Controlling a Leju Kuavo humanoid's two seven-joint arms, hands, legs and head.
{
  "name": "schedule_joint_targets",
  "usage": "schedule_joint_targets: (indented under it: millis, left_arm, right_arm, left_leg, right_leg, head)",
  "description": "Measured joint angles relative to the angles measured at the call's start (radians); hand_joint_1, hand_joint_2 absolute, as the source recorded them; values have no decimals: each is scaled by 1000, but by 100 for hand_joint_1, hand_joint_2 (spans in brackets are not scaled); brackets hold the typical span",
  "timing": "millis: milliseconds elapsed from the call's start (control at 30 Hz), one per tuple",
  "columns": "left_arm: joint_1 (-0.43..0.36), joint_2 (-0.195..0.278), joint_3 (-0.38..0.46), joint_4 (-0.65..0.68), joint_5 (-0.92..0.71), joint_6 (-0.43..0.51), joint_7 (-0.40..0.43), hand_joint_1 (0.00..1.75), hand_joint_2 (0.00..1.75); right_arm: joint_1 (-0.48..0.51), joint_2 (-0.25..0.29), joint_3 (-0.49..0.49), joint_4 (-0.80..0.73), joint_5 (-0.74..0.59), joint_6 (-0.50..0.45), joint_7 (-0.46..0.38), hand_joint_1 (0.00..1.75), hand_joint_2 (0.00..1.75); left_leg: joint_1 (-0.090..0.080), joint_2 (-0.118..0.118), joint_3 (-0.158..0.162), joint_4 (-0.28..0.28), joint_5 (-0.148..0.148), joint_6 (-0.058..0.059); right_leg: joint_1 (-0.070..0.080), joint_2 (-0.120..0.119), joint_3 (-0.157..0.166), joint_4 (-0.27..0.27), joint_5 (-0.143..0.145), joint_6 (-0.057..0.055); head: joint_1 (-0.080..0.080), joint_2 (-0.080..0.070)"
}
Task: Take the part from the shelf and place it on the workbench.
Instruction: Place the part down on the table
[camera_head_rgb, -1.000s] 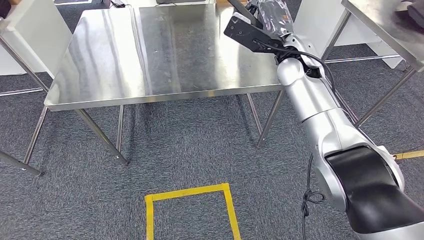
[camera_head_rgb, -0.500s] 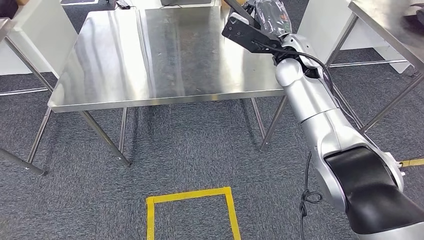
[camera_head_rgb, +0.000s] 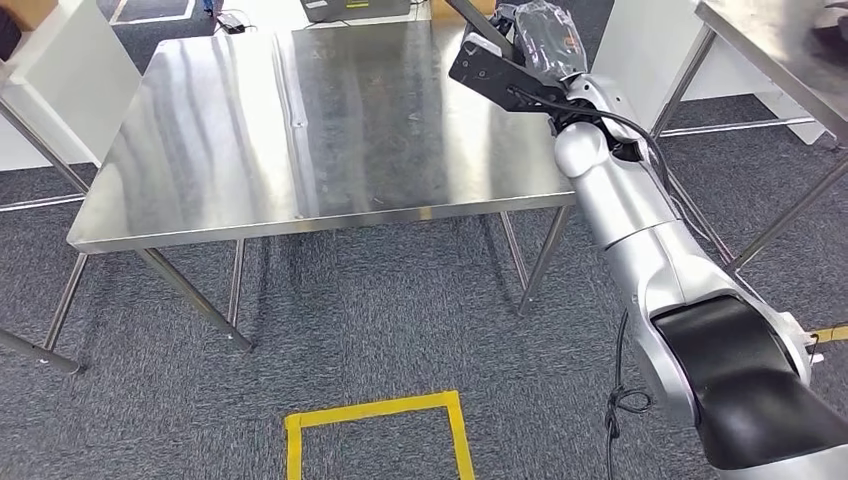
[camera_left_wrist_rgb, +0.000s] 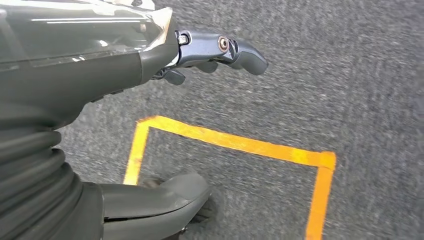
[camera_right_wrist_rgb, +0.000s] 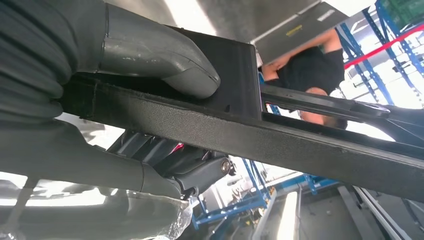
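Right hand (camera_head_rgb: 540, 40), holding black part (camera_head_rgb: 490, 68) above workbench (camera_head_rgb: 250, 130).

Thumb (camera_right_wrist_rgb: 160, 60) presses one face of the part, darker fingers (camera_right_wrist_rgb: 170, 167) clamp the opposite face; the part sits gripped near one end, with a long bar (camera_right_wrist_rgb: 325, 150) running out beyond the fingertips. Long axis lies roughly along the forearm's line, pointing away from the wrist toward the bench's far side. Risk, as judged: so much length overhangs the grip that it could lever loose or strike the steel top first and twist in the hold. Left hand (camera_left_wrist_rgb: 220, 50) hangs over carpet and yellow floor tape (camera_left_wrist_rgb: 240, 142), fingers apart, holding nothing.
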Motion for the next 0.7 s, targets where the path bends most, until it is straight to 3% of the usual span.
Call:
schedule_joint_targets:
  millis: [33,67,133,200,267,333,400,433,467,500,533,567,600,633,700]
  left_arm:
    - [0,1,0,0,0,0,0,0,175]
    - [-1,3,0,0,-1,0,0,0,175]
    - [-3,4,-1,0,-2,0,0,0,175]
    - [-3,4,-1,0,-3,0,1,0,175]
    - [-5,2,-1,0,-5,-1,2,0,175]
    - [-6,-1,-3,0,-8,-2,5,0,175]
    - [-4,-5,-5,0,-9,-3,10,0,175]
    - [-3,-7,-6,1,-9,-3,12,0,175]
    - [-2,-7,-6,1,-10,-4,13,0,175]
    - [-2,-7,-6,1,-10,-5,14,0,175]
    - [-2,-6,-7,1,-10,-5,15,0,175]
    - [-3,-5,-7,1,-10,-5,16,0,175]
    - [-3,-4,-7,1,-9,-5,17,0,175]
    - [-4,-4,-7,1,-9,-5,18,0,175]
    - [-8,-3,-8,0,-9,-6,18,0,175]
  right_arm:
    - [-1,-1,1,0,0,-1,0,175,175]
    - [-1,-2,1,0,0,-1,0,175,175]
    - [1,-4,2,-3,0,-4,1,175,175]
    - [4,-8,1,-8,-1,-7,3,175,175]
    - [11,-13,2,-11,-1,-11,3,175,175]
    - [30,-21,2,-11,-1,-13,6,175,175]
    - [54,-30,2,-13,-1,-14,10,175,175]
    - [62,-33,2,-16,-1,-14,11,175,175]
    - [67,-35,2,-19,-1,-14,11,175,175]
    - [69,-38,3,-21,-1,-14,11,175,175]
    - [70,-40,3,-23,-1,-14,11,175,175]
    - [71,-42,3,-26,-1,-15,11,175,175]
    - [72,-44,3,-29,-1,-15,12,175,175]
    - [70,-45,3,-35,0,-15,13,175,175]
    - [65,-46,1,-47,0,-16,15,175,175]
  left_leg:
    - [-7,1,24,-50,20,14]
    - [-13,3,41,-80,19,25]
    - [-19,4,64,-105,-2,36]
    - [-17,1,91,-131,-11,41]
    - [-12,-3,117,-147,-20,43]
    - [-10,-10,136,-150,-37,41]
    - [-7,-19,160,-149,-58,34]
    - [-6,-22,173,-149,-69,29]
    - [-5,-24,186,-148,-81,24]
    - [-6,-26,198,-146,-93,18]
    - [-7,-27,207,-142,-106,11]
    - [-8,-26,212,-139,-118,6]
    - [-9,-26,216,-134,-127,1]
    - [-8,-25,218,-130,-131,-3]
    - [-4,-19,201,-91,-127,-11]
  right_leg:
    - [1,0,10,-5,-8,2]
    - [1,-1,17,-10,-12,6]
    - [4,-2,26,-11,-7,23]
    - [6,-2,7,29,1,37]
    - [4,0,-61,134,-8,35]
    - [3,1,-147,241,-49,31]
    - [-1,1,-196,253,-78,38]
    - [-5,0,-198,211,-63,49]
    - [-10,0,-190,145,-24,66]
    - [-15,-4,-177,76,38,85]
    - [-17,-7,-162,19,88,91]
    - [-16,-9,-151,-12,125,86]
    - [-12,-11,-144,-22,142,71]
    - [-8,-9,-138,-21,134,47]
    - [-12,-6,-122,-24,126,22]
  head:
    - [0,0]
    - [0,0]
    - [-1,0]
    - [-1,0]
    - [0,0]
    - [0,0]
    - [0,0]
    - [0,0]
    - [0,0]
    - [0,0]
    - [0,0]
    - [-2,0]
    - [-2,0]
    - [-4,0]
    - [-6,0]
